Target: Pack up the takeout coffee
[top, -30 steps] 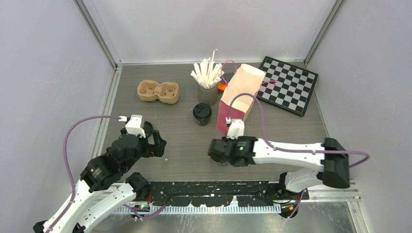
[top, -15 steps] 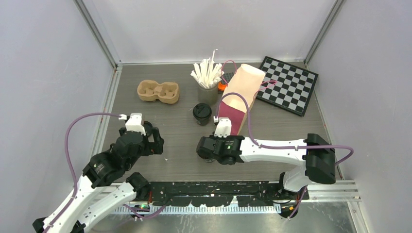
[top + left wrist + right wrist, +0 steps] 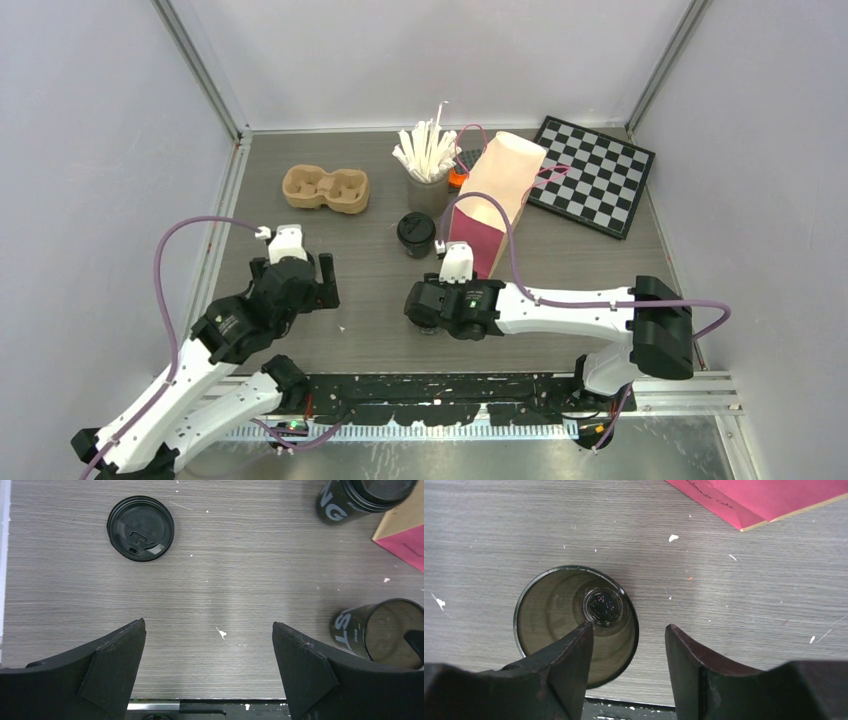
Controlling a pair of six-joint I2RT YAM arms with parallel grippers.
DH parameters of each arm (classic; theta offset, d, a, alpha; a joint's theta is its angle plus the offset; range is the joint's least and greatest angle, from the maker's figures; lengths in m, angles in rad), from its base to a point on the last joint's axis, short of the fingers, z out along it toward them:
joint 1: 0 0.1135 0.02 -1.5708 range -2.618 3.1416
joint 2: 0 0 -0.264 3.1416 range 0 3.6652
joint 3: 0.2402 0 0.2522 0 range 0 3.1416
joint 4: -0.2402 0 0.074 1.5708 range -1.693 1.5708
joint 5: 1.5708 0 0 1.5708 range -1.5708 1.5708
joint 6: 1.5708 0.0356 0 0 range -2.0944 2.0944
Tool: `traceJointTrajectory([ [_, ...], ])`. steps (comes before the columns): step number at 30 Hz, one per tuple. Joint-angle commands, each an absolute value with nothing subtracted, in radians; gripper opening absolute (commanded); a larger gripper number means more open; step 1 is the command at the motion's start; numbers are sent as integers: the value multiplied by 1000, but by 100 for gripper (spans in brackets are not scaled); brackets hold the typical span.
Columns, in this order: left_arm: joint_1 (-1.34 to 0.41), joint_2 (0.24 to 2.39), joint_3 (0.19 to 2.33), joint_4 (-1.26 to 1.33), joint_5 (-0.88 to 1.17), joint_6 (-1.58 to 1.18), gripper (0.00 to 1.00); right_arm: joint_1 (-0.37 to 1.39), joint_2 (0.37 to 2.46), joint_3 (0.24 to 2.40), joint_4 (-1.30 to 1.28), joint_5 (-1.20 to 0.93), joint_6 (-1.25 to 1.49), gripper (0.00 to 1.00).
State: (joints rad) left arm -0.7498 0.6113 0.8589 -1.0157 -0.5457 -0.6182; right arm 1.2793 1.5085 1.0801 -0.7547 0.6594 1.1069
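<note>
One takeout coffee cup (image 3: 416,232) stands lidded near the table's middle, also at the top right of the left wrist view as a lidded cup (image 3: 365,497). A second cup (image 3: 554,605) stands upright without a lid. My right gripper (image 3: 628,626) is open above it. Its left finger (image 3: 566,672) is inside the rim and the other finger is outside. A loose black lid (image 3: 140,528) lies flat on the table. My left gripper (image 3: 208,625) is open and empty, with the lid ahead to its left. The open cup (image 3: 382,630) is at its right.
A tan and pink paper bag (image 3: 495,195) lies just behind the right gripper (image 3: 420,305). The tan pulp tray (image 3: 325,188) sits at the back left. A grey cup of white sticks (image 3: 428,170) and a chessboard (image 3: 592,175) stand at the back.
My right arm has moved left with the lidless cup, and its jaws have since opened off the rim. The left arm has shifted slightly forward and to the right.
</note>
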Motion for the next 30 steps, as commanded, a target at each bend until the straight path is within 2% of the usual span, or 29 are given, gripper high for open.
traceJointTrajectory([
  [1, -716, 675, 911, -992, -631, -659, 100, 1312, 1433, 1134, -732, 686, 981, 62],
  [5, -581, 721, 923, -931, -578, -665, 100, 1351, 1444, 1167, -690, 674, 856, 68],
  [12, -171, 811, 854, -758, -182, -710, 100, 1397, 1471, 1180, -503, 663, 596, 74],
  [16, -70, 909, 850, -766, -180, -762, 98, 1393, 1464, 1183, -426, 762, 434, 78],
  [18, -39, 943, 836, -786, -232, -815, 97, 1386, 1454, 1164, -383, 738, 366, 79],
  [23, 65, 995, 773, -730, -238, -893, 90, 1384, 1439, 1061, -235, 700, 275, 78],
  [24, 79, 1008, 765, -706, -239, -897, 87, 1384, 1442, 1051, -228, 707, 280, 78],
  [27, 111, 1061, 759, -689, -296, -931, 70, 1383, 1457, 1049, -219, 701, 300, 78],
  [30, 134, 1097, 755, -680, -333, -940, 65, 1383, 1473, 1048, -201, 684, 299, 77],
])
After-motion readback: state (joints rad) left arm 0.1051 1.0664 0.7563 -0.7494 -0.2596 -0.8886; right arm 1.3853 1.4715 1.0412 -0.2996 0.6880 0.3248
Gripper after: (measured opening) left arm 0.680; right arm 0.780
